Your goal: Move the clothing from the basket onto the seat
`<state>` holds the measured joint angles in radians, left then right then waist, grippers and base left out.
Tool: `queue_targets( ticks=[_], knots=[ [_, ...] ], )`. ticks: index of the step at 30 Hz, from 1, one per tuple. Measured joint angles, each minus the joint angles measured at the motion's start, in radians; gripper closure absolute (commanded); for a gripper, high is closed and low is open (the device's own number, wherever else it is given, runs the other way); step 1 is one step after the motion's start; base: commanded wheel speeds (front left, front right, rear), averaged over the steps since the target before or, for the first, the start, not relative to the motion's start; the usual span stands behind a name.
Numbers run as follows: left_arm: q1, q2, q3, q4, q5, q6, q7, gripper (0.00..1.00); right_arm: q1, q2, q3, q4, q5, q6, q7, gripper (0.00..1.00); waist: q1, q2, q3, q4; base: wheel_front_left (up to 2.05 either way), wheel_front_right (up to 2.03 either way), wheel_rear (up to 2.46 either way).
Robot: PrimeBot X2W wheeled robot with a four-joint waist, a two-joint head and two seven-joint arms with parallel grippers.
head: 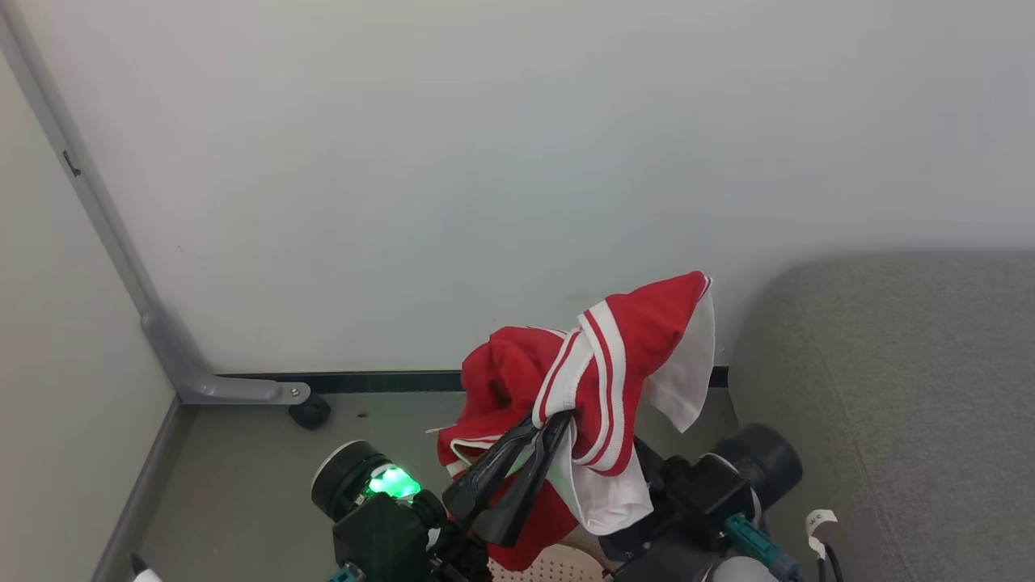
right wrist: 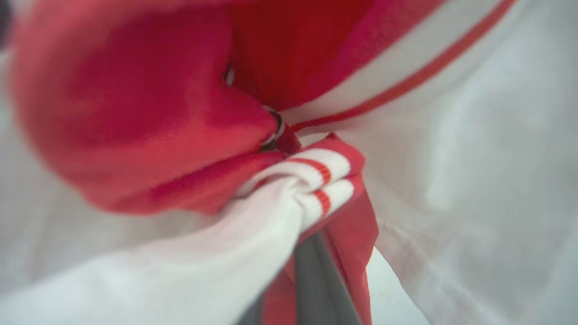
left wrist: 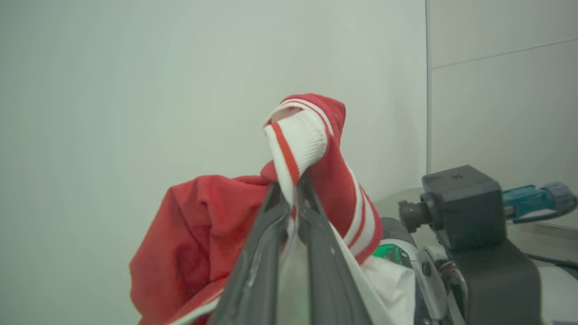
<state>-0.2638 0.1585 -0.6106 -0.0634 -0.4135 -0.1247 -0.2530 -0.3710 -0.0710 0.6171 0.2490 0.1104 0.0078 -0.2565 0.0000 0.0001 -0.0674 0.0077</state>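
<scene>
Head view: clothing lifted above the basket, both claws pinched on it

You have the clothing (head: 594,364) up in the air in front of the pale wall (head: 485,162). It is a red bundle with white stripes, and a white panel hangs on its right side. Your left gripper (head: 552,419) has its two dark fingers pressed together on the striped band. The left wrist view confirms this: the tips meet on the white-and-red ribbing, and red cloth slumps to their left.

Your right gripper (right wrist: 317,241) is buried under the fabric in the head view. The right wrist view is blurred, but its grey fingers lie tight together with a striped fold gathered at their tips, so you can read it as clamped on the same garment.

A sliver of the basket (head: 558,568), cream and perforated, shows at the bottom edge directly beneath the bundle. The seat (head: 889,388) lies to your right, grey and apart from the clothing. A black caster (head: 310,412) sits on the floor (head: 242,469) at the left, by the wall.
</scene>
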Motion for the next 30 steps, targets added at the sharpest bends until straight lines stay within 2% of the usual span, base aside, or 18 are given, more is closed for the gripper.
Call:
queue_targets(
  ticks=[3, 6, 7, 8, 18, 30],
  knots=[
    [0.000, 0.000, 0.002, 0.003, 0.000, 0.000, 0.000, 1.00, 0.011, 0.001, -0.016, -0.001, 0.028, 0.000, 0.000, 1.00, 0.0000, 0.0000, 0.000, -0.001, 0.00, 0.00, 0.00],
    [0.000, -0.001, 0.010, 0.009, -0.001, 0.001, 0.000, 0.44, 0.017, 0.001, -0.031, -0.003, 0.048, -0.007, 0.000, 1.00, 0.0000, 0.0000, 0.001, -0.002, 0.00, 0.00, 0.00],
    [0.000, -0.001, 0.015, 0.010, -0.001, 0.002, 0.000, 0.18, 0.017, 0.002, -0.036, -0.006, 0.055, -0.009, 0.000, 1.00, 0.0000, 0.0000, 0.001, -0.003, 0.00, 0.00, 0.00],
    [0.000, -0.001, 0.019, 0.010, -0.002, 0.002, 0.000, 0.00, 0.017, 0.002, -0.041, -0.010, 0.064, -0.010, 0.000, 1.00, 0.0000, 0.0000, 0.001, -0.003, 0.00, 0.00, 0.00],
    [0.000, -0.002, 0.020, 0.015, -0.006, 0.002, 0.000, 0.00, 0.017, 0.003, -0.083, -0.067, 0.085, -0.053, 0.000, 1.00, 0.0000, 0.0000, 0.001, -0.005, 0.00, 0.00, 0.00],
    [0.003, -0.003, 0.035, 0.027, -0.006, 0.012, 0.000, 0.00, 0.044, 0.005, -0.171, -0.149, 0.084, -0.078, 0.000, 1.00, 0.0000, 0.0000, 0.000, 0.001, 0.00, 0.00, 0.00]
  ],
)
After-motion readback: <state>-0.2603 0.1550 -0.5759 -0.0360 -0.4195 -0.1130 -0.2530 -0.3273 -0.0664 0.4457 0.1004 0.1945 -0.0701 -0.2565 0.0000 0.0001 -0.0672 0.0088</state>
